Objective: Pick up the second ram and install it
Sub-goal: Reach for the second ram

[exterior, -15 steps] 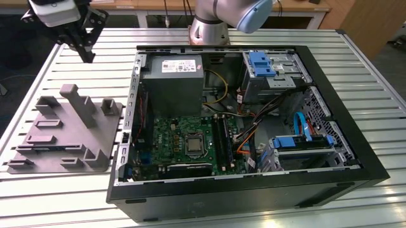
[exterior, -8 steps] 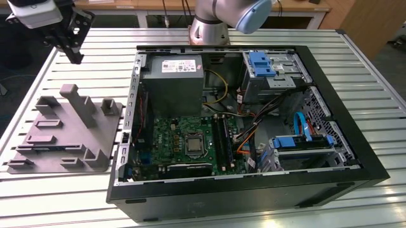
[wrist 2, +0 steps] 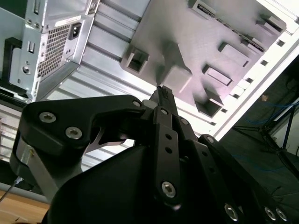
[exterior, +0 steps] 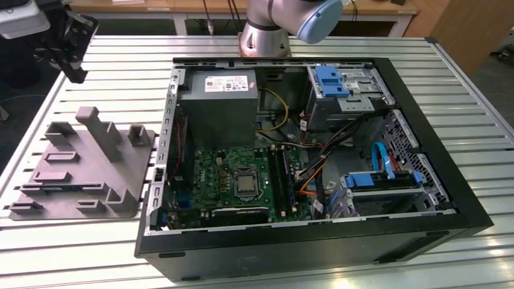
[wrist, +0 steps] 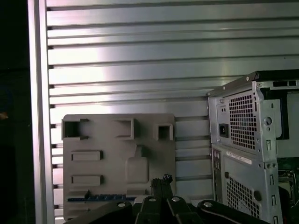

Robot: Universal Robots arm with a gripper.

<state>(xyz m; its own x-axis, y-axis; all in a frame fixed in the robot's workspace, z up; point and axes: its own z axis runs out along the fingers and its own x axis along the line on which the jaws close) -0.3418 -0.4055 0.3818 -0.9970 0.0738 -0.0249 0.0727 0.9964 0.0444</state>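
Your pincer (wrist 2: 161, 90), clenched on nothing, hangs over the tabletop (wrist: 140, 70) near the grey fixture tray (wrist: 96, 140), where the second ram (wrist: 100, 198) sits slotted along one edge, so pickup seems not yet begun and calls for opening up and aligning with the stick.

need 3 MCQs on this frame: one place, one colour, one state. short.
1. Where is the second ram?
A) on the bare slats
B) in the grey fixture tray
C) seated in a slot

2. What colour are the drive-bay clips?
A) blue
B) red
C) yellow

3. How is the computer case?
A) closed
B) standing upright
C) lying flat, open side up, motherboard exposed

1 B: the first wrist view shows the blue-green stick lying in the tray.
2 A: the clips are plainly blue in the exterior view.
3 C: the exterior view looks straight down onto the board.
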